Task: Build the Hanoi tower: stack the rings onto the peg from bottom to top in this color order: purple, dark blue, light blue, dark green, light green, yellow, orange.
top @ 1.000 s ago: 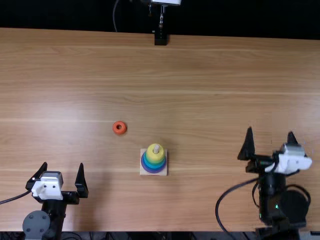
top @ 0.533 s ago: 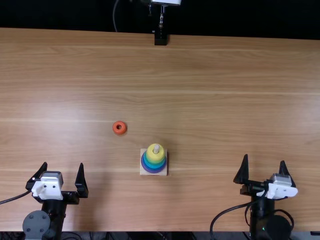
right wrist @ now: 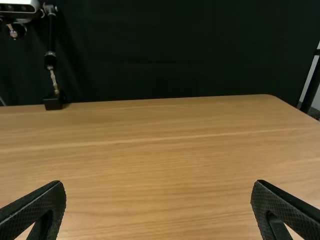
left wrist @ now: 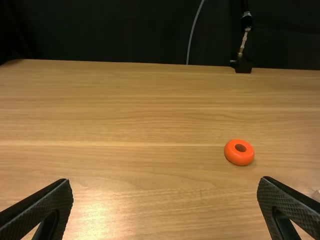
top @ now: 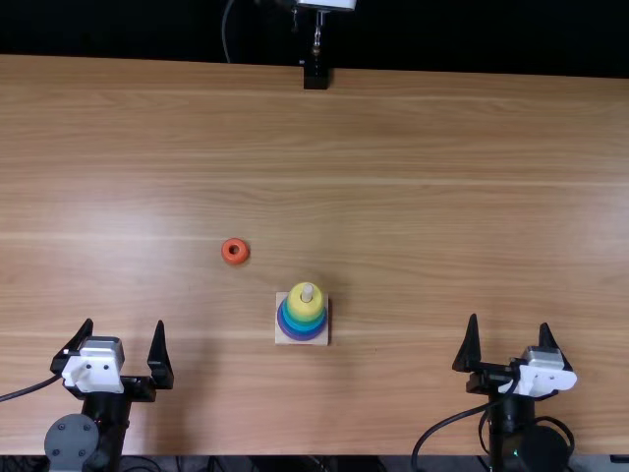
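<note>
- Okay, so my left gripper [top: 124, 324] is over the near left part of the table [top: 413, 147], fingers spread wide with nothing between them.
- Same deal with my right gripper [top: 509, 322], over near the right side: fingers well apart, nothing pinched.
- The orange ring [top: 235, 260] is lying flat on the wood, hole up, off the peg. It's left of the tower and a bit farther from me, touching neither gripper.
- The tower is around the middle of the near half, between the two arms and about level with their fingertips. The yellow ring [top: 305, 308] is the top one on there, and the tip of the peg [top: 307, 292] pokes up through it.
- Below yellow I get a blue-green band and then the purple ring [top: 304, 337] at the bottom, all on a square wooden base [top: 280, 339]. From up top the middle colors overlap, so I can't honestly count them.
- Way at the far edge there's a black stand [top: 315, 77] against a dark backdrop.
</note>
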